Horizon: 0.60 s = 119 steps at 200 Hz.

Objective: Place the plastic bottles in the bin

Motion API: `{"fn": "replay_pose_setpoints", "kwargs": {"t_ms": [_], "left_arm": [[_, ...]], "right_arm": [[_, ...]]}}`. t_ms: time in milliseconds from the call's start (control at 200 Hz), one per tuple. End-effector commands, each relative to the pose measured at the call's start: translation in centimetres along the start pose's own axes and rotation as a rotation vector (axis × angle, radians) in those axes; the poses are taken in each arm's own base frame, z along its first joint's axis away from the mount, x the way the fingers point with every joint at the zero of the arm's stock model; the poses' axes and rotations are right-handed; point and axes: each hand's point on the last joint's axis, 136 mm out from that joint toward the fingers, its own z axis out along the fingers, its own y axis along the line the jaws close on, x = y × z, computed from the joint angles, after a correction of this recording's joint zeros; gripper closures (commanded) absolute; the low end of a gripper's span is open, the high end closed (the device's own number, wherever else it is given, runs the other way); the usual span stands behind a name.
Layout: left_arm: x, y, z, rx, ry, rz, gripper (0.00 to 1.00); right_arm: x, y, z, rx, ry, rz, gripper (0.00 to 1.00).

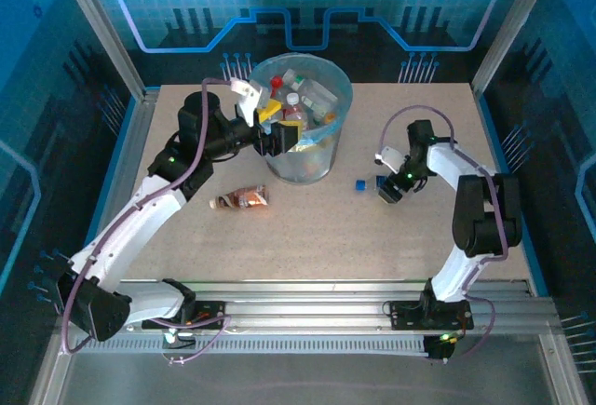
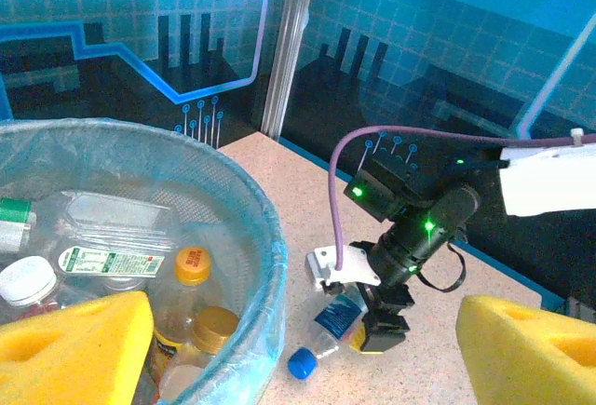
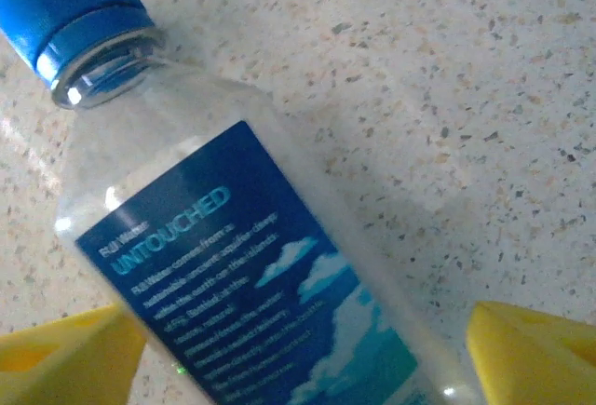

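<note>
The bin (image 1: 307, 165) stands at the back middle of the table and holds several plastic bottles (image 1: 296, 107). In the left wrist view its rim (image 2: 265, 247) is at the left, with an orange-capped bottle (image 2: 191, 265) inside. My left gripper (image 1: 279, 130) hangs over the bin's near rim, open (image 2: 300, 347), with nothing between its yellow pads (image 2: 74, 349). A clear bottle with a blue label and blue cap (image 3: 233, 265) (image 2: 349, 321) lies on the table right of the bin. My right gripper (image 1: 385, 187) is down around it, open (image 3: 298, 358), pads on either side. A brown-labelled bottle (image 1: 240, 200) lies left of centre.
Blue patterned panels and aluminium posts (image 1: 102, 28) wall in the table on three sides. A slotted rail (image 1: 307, 298) runs along the front edge by the arm bases. The right arm's purple cable (image 2: 340, 191) loops above its wrist.
</note>
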Motion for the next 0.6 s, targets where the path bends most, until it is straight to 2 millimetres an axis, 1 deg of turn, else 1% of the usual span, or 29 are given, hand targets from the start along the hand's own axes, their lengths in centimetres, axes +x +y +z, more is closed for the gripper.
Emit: {"fn": "replay_pose_setpoints", "kwargs": {"t_ms": [0, 105, 180, 250, 405, 590], "left_arm": [[-0.9, -0.5, -0.7, -0.001, -0.034, 0.051, 0.14], [-0.8, -0.4, -0.7, -0.006, -0.033, 0.051, 0.13], [-0.7, -0.3, -0.6, -0.010, -0.033, 0.054, 0.13], [-0.7, -0.1, -0.6, -0.019, -0.033, 0.056, 0.13], [-0.7, 0.0, -0.5, -0.022, -0.035, 0.054, 0.12], [-0.3, 0.2, -0.2, -0.026, -0.026, 0.045, 0.12]], "right_arm": [[-0.3, -0.5, 0.0, -0.038, 0.007, 0.026, 0.20], [-0.4, -0.1, 0.1, -0.069, 0.010, 0.052, 0.33], [-0.6, 0.3, 0.0, -0.082, -0.002, 0.057, 0.37], [-0.5, 0.6, 0.1, -0.083, 0.002, 0.060, 0.37], [0.6, 1.0, 0.8, -0.084, 0.046, 0.070, 0.37], [0.9, 1.3, 1.3, -0.075, 0.059, 0.077, 0.35]]}}
